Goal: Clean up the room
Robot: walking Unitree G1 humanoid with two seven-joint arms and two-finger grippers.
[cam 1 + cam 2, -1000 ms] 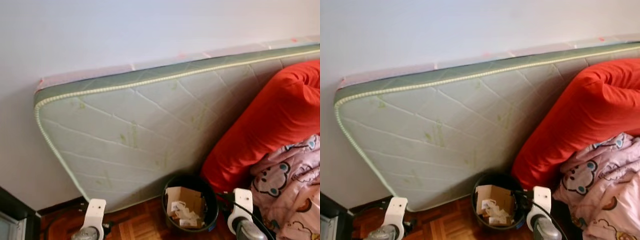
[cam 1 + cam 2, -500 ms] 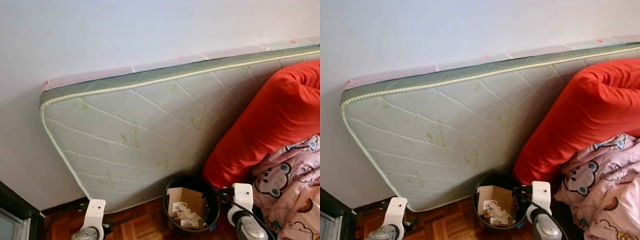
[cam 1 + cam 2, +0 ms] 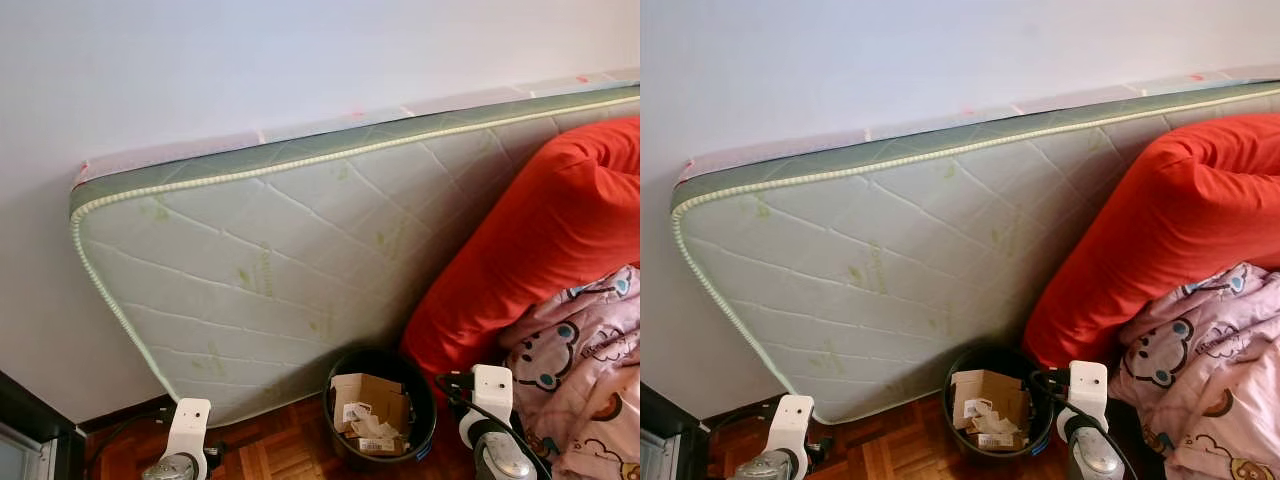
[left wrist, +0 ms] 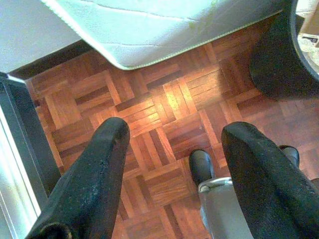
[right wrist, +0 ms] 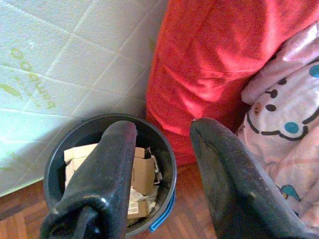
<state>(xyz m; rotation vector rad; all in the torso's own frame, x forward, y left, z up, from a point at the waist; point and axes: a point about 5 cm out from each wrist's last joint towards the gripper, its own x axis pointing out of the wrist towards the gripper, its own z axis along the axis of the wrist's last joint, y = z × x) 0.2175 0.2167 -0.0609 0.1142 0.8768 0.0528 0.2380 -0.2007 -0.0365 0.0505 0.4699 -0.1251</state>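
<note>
A round black waste bin (image 3: 380, 410) with torn cardboard and paper scraps (image 5: 142, 172) in it stands on the parquet floor, at the foot of a pale green mattress (image 3: 280, 260) that leans on the white wall. My right gripper (image 5: 163, 128) is open and empty; it hangs above the bin's rim (image 5: 167, 149) on the side of the red bedding. Its wrist (image 3: 490, 395) sits just right of the bin. My left gripper (image 4: 177, 130) is open and empty over bare parquet (image 4: 164, 104), left of the bin near the mattress's lower corner (image 4: 127, 62).
A big red cushion or duvet (image 3: 545, 240) leans on the mattress right of the bin. A pink cartoon-print blanket (image 3: 590, 350) lies below it. A dark frame (image 3: 30, 420) stands at the lower left.
The view has swayed a little sideways and back. My right wrist has risen slightly beside the bin. The bin and bedding have not moved.
</note>
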